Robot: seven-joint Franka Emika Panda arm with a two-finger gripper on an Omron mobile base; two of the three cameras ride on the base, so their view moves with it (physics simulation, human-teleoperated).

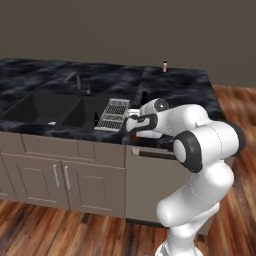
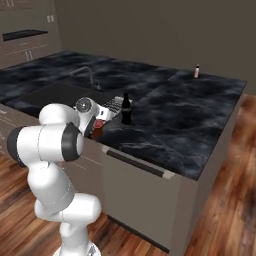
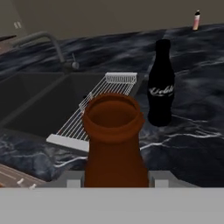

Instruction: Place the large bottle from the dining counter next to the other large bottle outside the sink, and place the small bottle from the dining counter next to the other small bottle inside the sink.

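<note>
Your gripper (image 3: pixel 114 181) is clamped on the tall brown glass bottle w/ red label (image 3: pixel 114 140), held near the counter's front edge by the wire drying rack (image 3: pixel 98 109). Tall all-black bottle (image 3: pixel 161 85) stands just beyond it on the black marble counter (image 3: pixel 197 131). Tiny pink bottle (image 3: pixel 197 20) sits far back.

Two tall bottles, brown (image 3: pixel 114 144) and black (image 3: pixel 161 85), one small pink bottle (image 3: pixel 197 20), one rack (image 3: pixel 97 112).
</note>
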